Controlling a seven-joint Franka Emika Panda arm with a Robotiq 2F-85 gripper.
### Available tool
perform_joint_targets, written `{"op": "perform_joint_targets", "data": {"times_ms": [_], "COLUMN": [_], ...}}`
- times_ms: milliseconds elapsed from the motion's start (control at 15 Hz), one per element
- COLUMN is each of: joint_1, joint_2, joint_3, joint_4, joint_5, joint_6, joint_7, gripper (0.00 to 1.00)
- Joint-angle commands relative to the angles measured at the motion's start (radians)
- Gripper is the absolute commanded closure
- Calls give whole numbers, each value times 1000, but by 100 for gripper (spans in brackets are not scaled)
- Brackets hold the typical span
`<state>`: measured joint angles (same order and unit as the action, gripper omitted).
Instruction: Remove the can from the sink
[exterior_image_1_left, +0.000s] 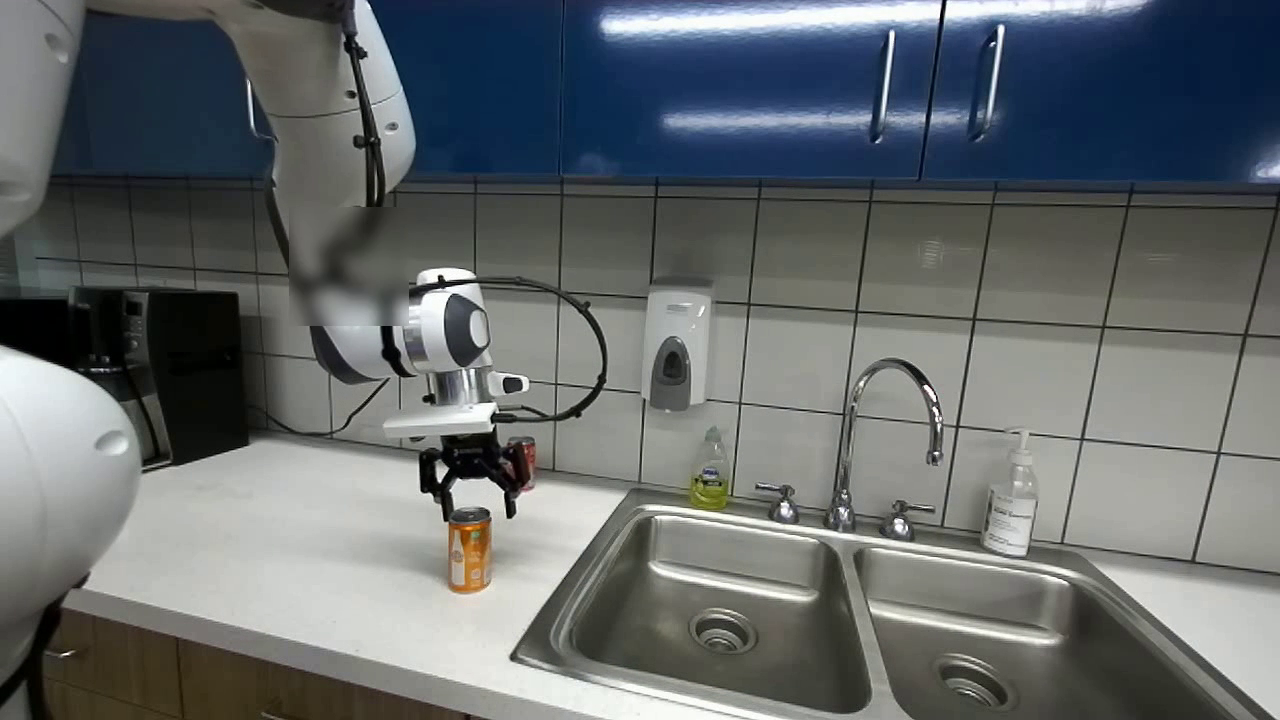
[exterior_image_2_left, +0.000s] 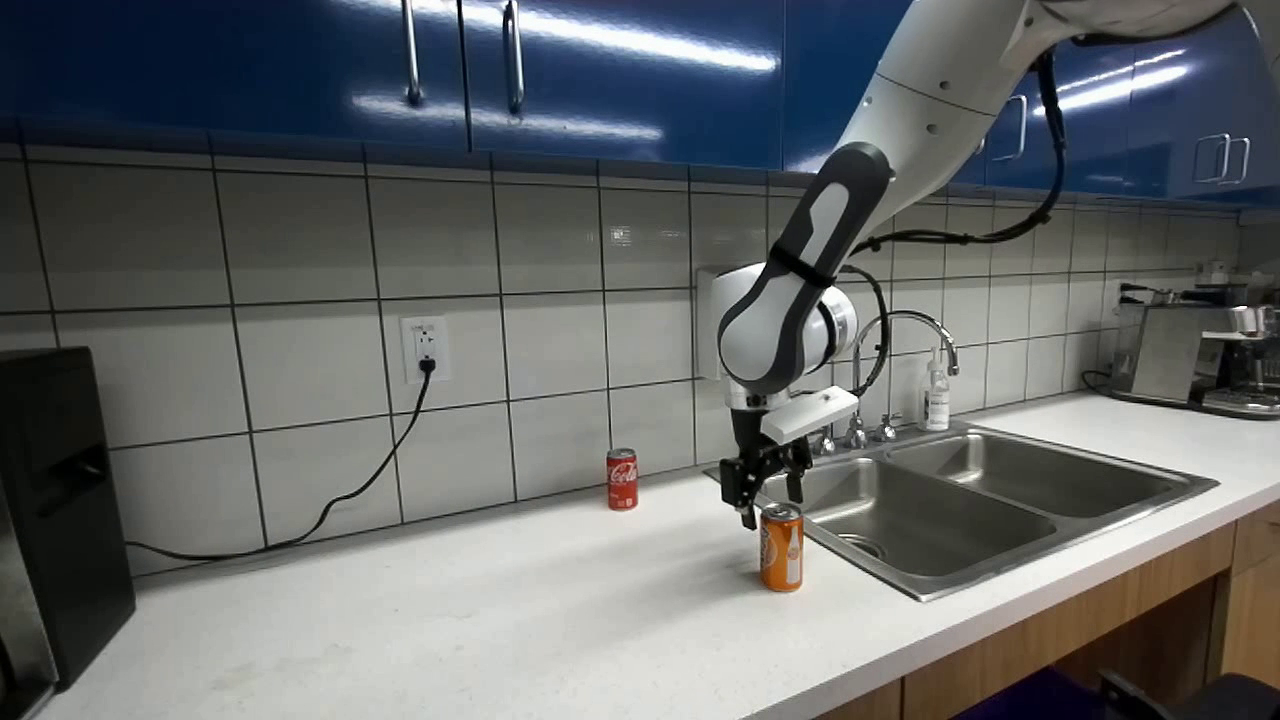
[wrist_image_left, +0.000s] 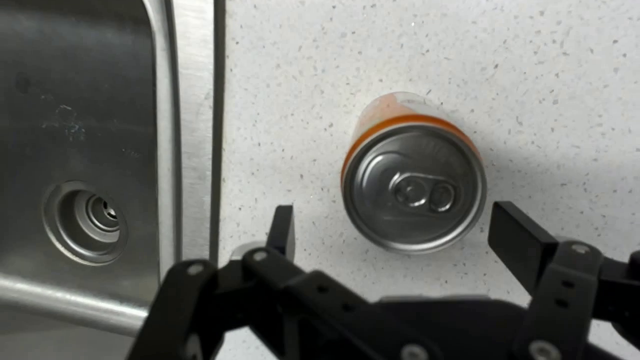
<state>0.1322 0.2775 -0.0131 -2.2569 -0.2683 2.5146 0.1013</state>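
Note:
The orange can (exterior_image_1_left: 470, 552) stands upright on the white counter beside the sink (exterior_image_1_left: 578, 590), not in it. It shows in both exterior views (exterior_image_2_left: 781, 550). In the wrist view the can's silvery top (wrist_image_left: 415, 190) faces the camera, with the steel sink rim (wrist_image_left: 195, 125) to the left. My gripper (exterior_image_1_left: 479, 512) points down just above the can, also in an exterior view (exterior_image_2_left: 772, 508). In the wrist view the gripper (wrist_image_left: 392, 215) is open, with one finger on each side of the can's top and a gap on both sides. It holds nothing.
A smaller-looking red can (exterior_image_2_left: 622, 480) stands near the tiled wall, partly behind the gripper in an exterior view (exterior_image_1_left: 528, 460). A dish soap bottle (exterior_image_1_left: 710, 475), faucet (exterior_image_1_left: 850, 440) and pump bottle (exterior_image_1_left: 1011, 505) stand behind the basins. A black appliance (exterior_image_2_left: 60, 520) sits at the counter's far end.

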Motion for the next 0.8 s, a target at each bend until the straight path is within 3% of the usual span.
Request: {"op": "perform_joint_targets", "data": {"times_ms": [0, 400, 733], "joint_1": [-15, -29, -46], "joint_2": [-76, -146, -200], "joint_3": [8, 11, 13], "joint_4": [-35, -65, -88], "joint_5": [16, 35, 81], "joint_6": [-17, -21, -125], "joint_7": [0, -3, -29], "gripper": [0, 0, 0]}}
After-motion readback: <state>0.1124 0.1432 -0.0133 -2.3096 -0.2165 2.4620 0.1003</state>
